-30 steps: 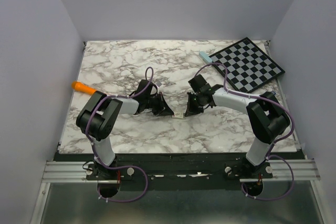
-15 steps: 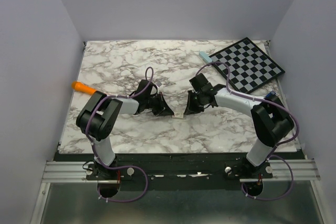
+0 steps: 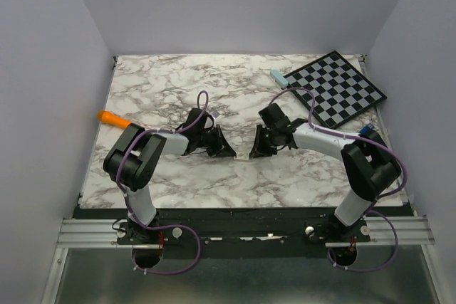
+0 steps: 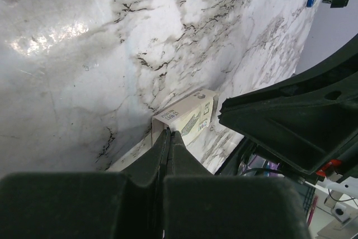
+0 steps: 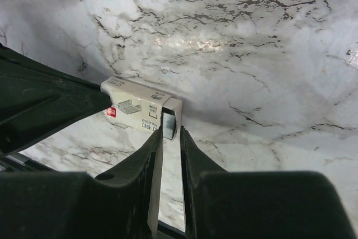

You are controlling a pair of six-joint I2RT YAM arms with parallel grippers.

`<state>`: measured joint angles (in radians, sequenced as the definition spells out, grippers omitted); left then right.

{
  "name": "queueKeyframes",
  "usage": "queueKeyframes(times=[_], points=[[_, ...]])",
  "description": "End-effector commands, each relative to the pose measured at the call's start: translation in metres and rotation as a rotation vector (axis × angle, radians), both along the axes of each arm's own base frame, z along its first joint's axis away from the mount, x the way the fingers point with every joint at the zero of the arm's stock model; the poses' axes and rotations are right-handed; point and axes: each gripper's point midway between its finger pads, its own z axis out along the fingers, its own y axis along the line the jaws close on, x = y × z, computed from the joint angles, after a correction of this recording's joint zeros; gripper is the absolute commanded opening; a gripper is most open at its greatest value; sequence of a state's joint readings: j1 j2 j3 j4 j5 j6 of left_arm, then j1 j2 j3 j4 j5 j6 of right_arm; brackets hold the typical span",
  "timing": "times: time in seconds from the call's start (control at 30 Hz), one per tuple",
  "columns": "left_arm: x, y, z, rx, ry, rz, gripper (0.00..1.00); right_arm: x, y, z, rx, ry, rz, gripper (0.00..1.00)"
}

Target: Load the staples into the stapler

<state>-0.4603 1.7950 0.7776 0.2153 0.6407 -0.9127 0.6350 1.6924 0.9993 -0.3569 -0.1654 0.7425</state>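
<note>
Top view: on the bench (image 3: pixel 157 90), the left end effector (image 3: pixel 224 149) and the right end effector (image 3: pixel 256 149) meet over a small staple box (image 3: pixel 244 156) at mid-bench. The stapler (image 3: pixel 278 77) lies far back, just beside the checkerboard (image 3: pixel 335 90) and well apart from the box.

Left wrist: the left end effector's fingers are pressed together, tips touching the box's near end.

Right wrist: the right end effector's fingers are slightly spread, with the box's open end at the gap between their tips.
</note>
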Motion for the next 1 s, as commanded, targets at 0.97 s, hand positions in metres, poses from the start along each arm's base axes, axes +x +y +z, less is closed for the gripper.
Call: queueKeyframes(times=[0.97], points=[[0.001, -0.001, 0.009, -0.01, -0.03, -0.004, 0.0, -0.004, -0.001, -0.023, 0.117, 0.024, -0.037, 0.01]])
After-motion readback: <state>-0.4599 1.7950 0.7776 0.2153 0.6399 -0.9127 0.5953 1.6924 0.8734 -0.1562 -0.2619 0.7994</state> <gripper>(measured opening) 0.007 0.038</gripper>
